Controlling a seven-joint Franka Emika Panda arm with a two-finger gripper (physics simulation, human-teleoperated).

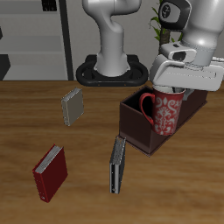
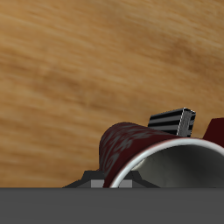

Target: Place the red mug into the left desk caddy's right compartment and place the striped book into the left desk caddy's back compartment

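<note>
1. Step in hand: the hand [image 1: 172,89] grasps the red speckled ceramic mug [image 1: 163,112] by its rim, low over the dark maroon desk caddy [image 1: 136,118].
2. Next: lower, release; then fetch the striped grey book [image 1: 117,165] near the worktop's front edge.

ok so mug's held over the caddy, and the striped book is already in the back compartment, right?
Not quite. The red mug does hang under the gripper at the left desk caddy, but the striped book is not in it: the exterior view shows it out on the table, nearer the front edge.
</note>
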